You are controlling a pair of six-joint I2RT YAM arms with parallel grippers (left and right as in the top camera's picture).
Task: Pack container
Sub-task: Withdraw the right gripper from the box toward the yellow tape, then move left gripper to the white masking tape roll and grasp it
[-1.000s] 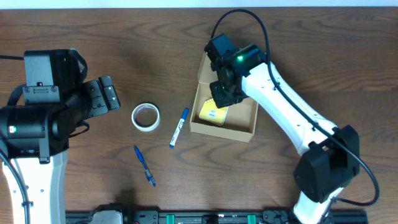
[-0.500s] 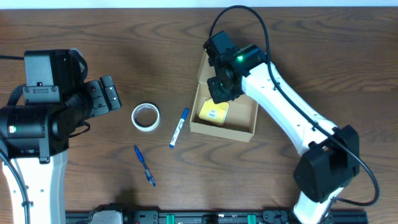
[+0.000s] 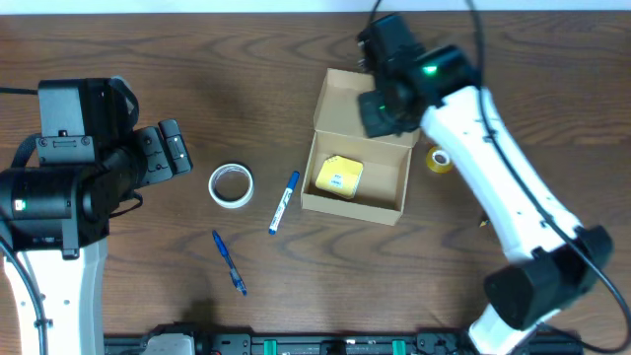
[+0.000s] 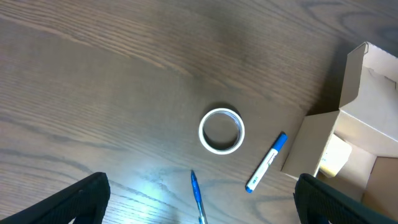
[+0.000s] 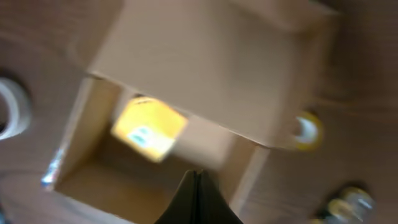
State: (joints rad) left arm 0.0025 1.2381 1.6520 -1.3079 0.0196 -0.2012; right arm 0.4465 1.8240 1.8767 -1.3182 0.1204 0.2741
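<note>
The right gripper (image 5: 196,182) is fully closed, its two fingers pressed together into a single dark wedge with nothing between them. It hangs over the container (image 3: 357,187), above the back wall where the flap lid (image 3: 360,102) hinges. In the blurred wrist view it appears clear of the cardboard, touching nothing.

The container is a tan cardboard box sitting on the wooden table (image 3: 148,59) a little right of centre. Its flap lid is thrown open toward the far edge. A yellow block (image 3: 338,176) with a small pale label lies inside on the box floor, toward the left wall.

The left gripper (image 3: 172,147) is spread wide and empty, held off to the left and well apart from the box. In its wrist view the two fingers (image 4: 81,200) stand at the bottom corners, with only bare tabletop and loose items between them.

A white tape roll (image 3: 231,185) lies flat between the left gripper and the box. A blue marker (image 3: 284,202) lies just beside the box's left wall, apart from it. A blue pen (image 3: 229,262) lies nearer the front edge. A small yellow tape roll (image 3: 438,159) sits close to the box's right side, partly under the right arm.
</note>
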